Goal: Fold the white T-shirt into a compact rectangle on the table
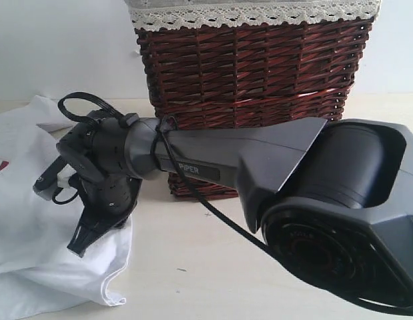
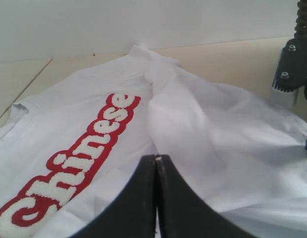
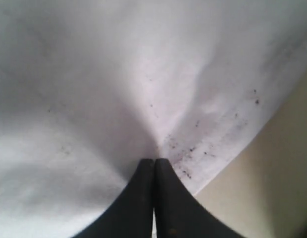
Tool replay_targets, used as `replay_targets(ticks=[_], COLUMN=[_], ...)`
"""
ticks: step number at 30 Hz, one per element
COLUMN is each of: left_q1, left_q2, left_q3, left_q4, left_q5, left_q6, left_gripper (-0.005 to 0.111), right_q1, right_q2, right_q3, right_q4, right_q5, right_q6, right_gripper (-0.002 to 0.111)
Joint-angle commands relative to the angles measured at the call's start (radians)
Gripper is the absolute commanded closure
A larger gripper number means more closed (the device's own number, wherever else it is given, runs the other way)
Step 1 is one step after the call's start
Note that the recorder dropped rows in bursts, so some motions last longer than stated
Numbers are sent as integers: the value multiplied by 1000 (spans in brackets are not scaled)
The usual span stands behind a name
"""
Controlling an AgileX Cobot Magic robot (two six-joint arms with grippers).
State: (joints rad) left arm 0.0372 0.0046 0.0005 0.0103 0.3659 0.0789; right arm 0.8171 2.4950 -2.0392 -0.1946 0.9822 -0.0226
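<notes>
the right arm [image 1: 313,180] is extending across the table [image 1: 213,280], with the right gripper [image 3: 154,159] pinching, jaws together, a pucker of the white t-shirt [image 3: 143,74] beside its edge. the shirt is lying spread leftward from that grip in the exterior view, toward the left gripper [image 2: 156,159], which is hovering closed, apparently empty, over the lettered chest.

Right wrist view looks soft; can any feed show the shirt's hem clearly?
Right wrist view: close and blurred, white T-shirt greyed by shadow, hem edge against the table readable. Left wrist view: sharpest, red lettering legible. Exterior view: right arm fills the foreground, hazy.
</notes>
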Motion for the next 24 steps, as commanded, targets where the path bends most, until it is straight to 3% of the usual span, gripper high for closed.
replay_targets(ticks=[1,11,14,19,24], left_q1=[-6,-6,-6,-6,-6], left_q2=[-5,-5,-5,-5,-5], left_q3=[0,0,0,0,0], left_q4=[2,2,2,2,2], left_q5=[-9,-9,-9,-9,-9], left_q6=[-7,-7,-7,-7,-7], left_gripper=[107,107,107,107,107], right_q1=[-5,-3,-5,-19,-40], right_q2=[9,-84,-110,-79,-3], right_q3=[8,8,8,8,8], right_q4=[-14,213,117,-130,-157], right_q5=[239,239,82,-218,-162], right_q6=[-35,-199,-183,112,123], right_gripper=[108,108,108,108,108])
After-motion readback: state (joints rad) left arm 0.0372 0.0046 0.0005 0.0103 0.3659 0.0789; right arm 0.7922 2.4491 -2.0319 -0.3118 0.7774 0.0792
